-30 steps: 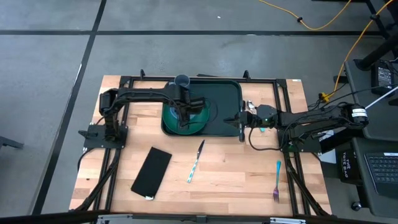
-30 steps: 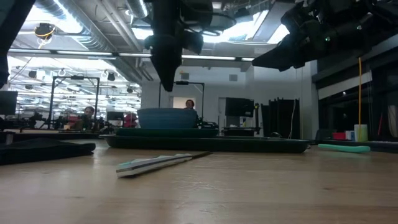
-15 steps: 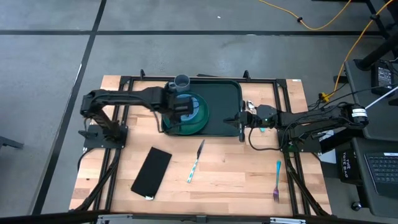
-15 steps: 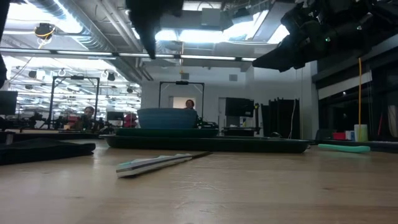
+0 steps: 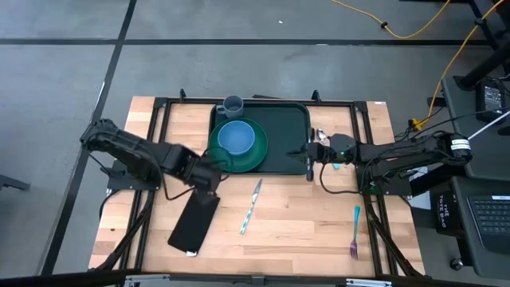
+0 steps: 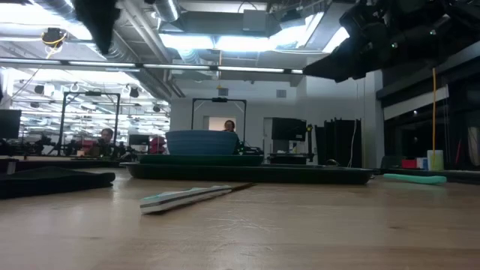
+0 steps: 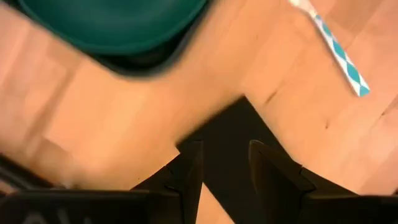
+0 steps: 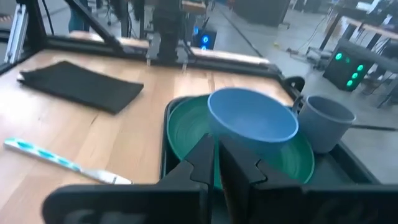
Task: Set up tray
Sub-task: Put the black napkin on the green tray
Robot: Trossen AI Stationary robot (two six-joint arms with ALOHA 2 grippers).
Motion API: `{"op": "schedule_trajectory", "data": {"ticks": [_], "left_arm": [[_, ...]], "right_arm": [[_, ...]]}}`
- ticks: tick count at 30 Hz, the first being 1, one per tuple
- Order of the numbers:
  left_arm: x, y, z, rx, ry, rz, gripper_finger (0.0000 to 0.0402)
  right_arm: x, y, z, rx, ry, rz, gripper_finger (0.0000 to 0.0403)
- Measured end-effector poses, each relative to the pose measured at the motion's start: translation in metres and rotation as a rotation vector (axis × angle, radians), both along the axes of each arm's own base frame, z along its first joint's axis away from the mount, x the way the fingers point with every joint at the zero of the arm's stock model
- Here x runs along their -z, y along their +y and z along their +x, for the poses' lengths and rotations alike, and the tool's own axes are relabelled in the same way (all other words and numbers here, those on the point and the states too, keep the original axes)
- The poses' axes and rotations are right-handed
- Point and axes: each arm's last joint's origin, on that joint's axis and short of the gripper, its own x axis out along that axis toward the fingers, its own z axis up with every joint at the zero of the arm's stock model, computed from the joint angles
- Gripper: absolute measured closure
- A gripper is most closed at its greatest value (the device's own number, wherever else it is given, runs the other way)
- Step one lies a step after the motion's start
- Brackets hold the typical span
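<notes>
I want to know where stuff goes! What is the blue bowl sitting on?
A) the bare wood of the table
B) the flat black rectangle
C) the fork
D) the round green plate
D: seen from above, the blue bowl rests on the round green plate, whose rim shows around it, inside the dark green tray; the right wrist view shows the same stack.

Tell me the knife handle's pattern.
White with teal checks; the knife shows best in the left wrist view.

Overhead, table-level, two wrist views
</notes>
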Motion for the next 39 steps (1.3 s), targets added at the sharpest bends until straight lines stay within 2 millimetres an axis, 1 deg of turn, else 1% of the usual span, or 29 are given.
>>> {"op": "schedule_trajectory", "data": {"ticks": [5,9,14,21,24,30,33,39], "left_arm": [[0.013,-0.02,-0.008,-0.013,0.028,-0.004,0.0278],[0.027,-0.026,-0.016,-0.067,0.077,-0.004,0.0279],[0.04,-0.035,-0.025,-0.093,0.164,-0.082,0.0285],[0.042,-0.05,-0.033,-0.161,0.172,-0.115,0.0294],[0.042,-0.061,-0.038,-0.217,0.181,-0.162,0.0298],[0.041,-0.087,-0.045,-0.298,0.114,-0.239,0.0302],[0.044,-0.096,-0.05,-0.33,0.111,-0.232,0.0298],[0.049,-0.109,-0.058,-0.33,0.139,-0.225,0.0291]], "right_arm": [[-0.003,0.0,0.001,0.001,-0.035,0.002,0.0375],[-0.008,0.0,0.001,-0.002,-0.078,-0.016,0.0375],[-0.016,0.0,0.002,-0.007,-0.157,-0.07,0.0375],[-0.02,0.0,0.002,-0.012,-0.192,-0.156,0.0375],[-0.022,0.0,0.002,-0.013,-0.205,-0.179,0.0375],[-0.027,0.0,0.002,-0.011,-0.241,-0.191,0.0375],[-0.029,0.0,0.003,-0.01,-0.25,-0.189,0.0375],[-0.029,0.0,0.003,-0.01,-0.25,-0.187,0.0375]]}}
